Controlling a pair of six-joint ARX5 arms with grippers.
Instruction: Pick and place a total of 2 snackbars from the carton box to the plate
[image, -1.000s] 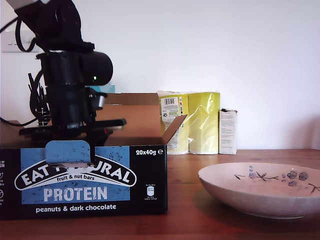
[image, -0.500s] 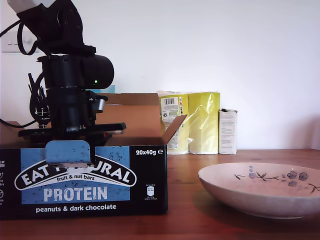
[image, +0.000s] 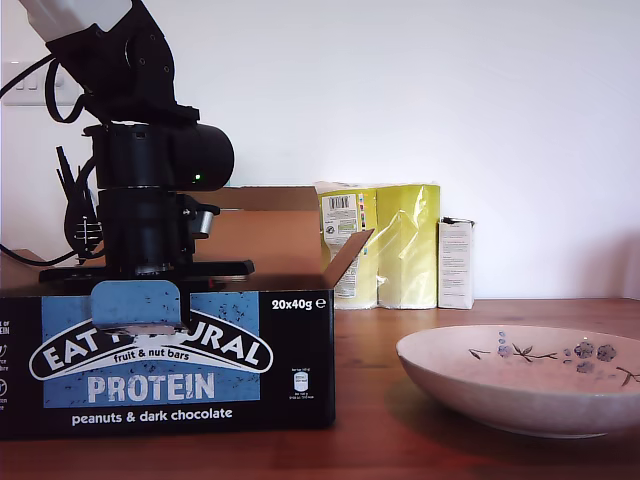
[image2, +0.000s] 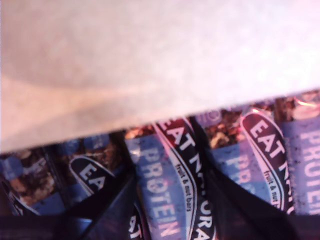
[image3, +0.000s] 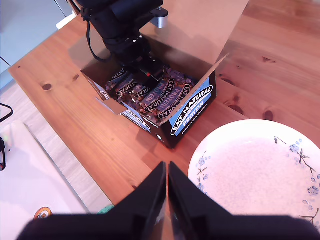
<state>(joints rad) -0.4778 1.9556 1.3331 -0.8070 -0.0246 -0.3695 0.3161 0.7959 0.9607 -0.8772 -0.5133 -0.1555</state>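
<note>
Reaching down into the carton box (image: 170, 365), the first gripper (image2: 170, 200) sat among the snackbars (image3: 155, 97), its dark fingers (image2: 235, 210) spread either side of one blue-and-dark wrapped bar (image2: 167, 195) without visibly pressing it. The bars lay packed side by side in the box, which stood near one edge of the wooden table (image: 380, 440), at the exterior view's left, with its brown flaps raised. Just beside it, toward the exterior view's right, the flowered plate (image: 470, 385) rested with nothing showing inside it in the second wrist view. The second gripper (image3: 167, 200) hung high above the table between box and plate, its jaws pressed together on nothing. Yellow packs (image: 385, 245) and a small white carton (image: 456, 263) stood at the table's far edge against the wall.
</note>
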